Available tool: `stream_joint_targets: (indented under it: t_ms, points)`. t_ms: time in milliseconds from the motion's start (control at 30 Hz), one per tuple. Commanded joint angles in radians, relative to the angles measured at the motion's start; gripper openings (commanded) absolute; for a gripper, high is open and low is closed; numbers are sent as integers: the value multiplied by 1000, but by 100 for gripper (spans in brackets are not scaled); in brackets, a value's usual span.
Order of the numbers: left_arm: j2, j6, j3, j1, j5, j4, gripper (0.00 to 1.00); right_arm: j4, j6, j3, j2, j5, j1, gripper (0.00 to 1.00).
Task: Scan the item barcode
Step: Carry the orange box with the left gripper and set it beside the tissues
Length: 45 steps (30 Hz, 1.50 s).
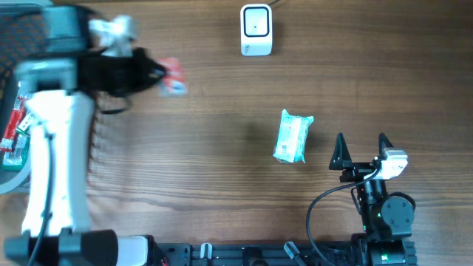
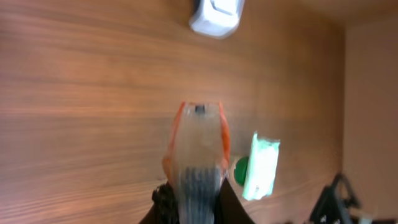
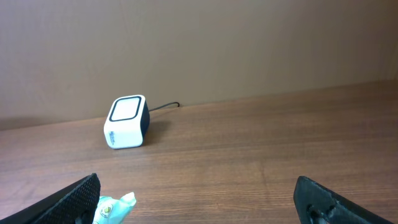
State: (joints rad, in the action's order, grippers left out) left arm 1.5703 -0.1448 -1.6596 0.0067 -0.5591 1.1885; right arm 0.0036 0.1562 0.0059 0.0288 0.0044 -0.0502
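Wooden table [image 1: 222, 185] — left gripper [image 1: 156, 72] clamped on a red-edged packet [image 1: 174, 78], right gripper [image 1: 361, 142] gaping wide near the green pack [image 1: 293, 137].

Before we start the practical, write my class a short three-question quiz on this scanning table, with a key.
1. True or false: the white scanner stands on the table, touching no packet.
2. Fill in: the green-and-white packet lies flat on the table, nearer the ___ jaws.
3. The red-edged packet is gripped by: A the left jaws, B the right jaws, C neither.

Key: 1 true; 2 right jaws; 3 A.
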Motion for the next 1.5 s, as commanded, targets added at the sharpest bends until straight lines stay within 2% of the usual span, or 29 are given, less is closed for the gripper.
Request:
stream_joint_targets:
  t_ms: [0, 167, 333, 633, 700, 767, 833, 900, 1033, 1233, 1467]
  points:
    - [50, 21, 136, -149, -24, -102, 7, 4, -7, -1, 0, 10, 6, 100]
    - [140, -73, 304, -304, -13, -338, 7, 4, -6, -1, 0, 10, 6, 100]
    - [245, -173, 395, -403, 29, -530, 6, 4, -7, -1, 0, 10, 6, 100]
    - [392, -213, 405, -505, 45, -676, 9, 4, -7, -1, 0, 10, 6, 100]
    - [404, -212, 405, -514, 55, -681, 15, 4, -7, -1, 0, 10, 6, 100]
    - [405, -212, 405, -517, 87, -677, 34, 4, -6, -1, 0, 10, 6, 100]
    - [404, -212, 405, -517, 112, -677, 59, 4, -7, -1, 0, 11, 6, 99]
    - [399, -212, 401, -511, 112, -676, 100, 4, -7, -1, 0, 11, 6, 100]
    - [354, -212, 372, -489, 166, -649, 100, 4, -7, -1, 0, 10, 6, 100]
    - [200, -212, 256, -493, 365, -504, 100, 4, -6, -1, 0, 10, 6, 100]
    - [79, -211, 246, -573, 359, -516, 100, 4, -7, -1, 0, 11, 6, 100]
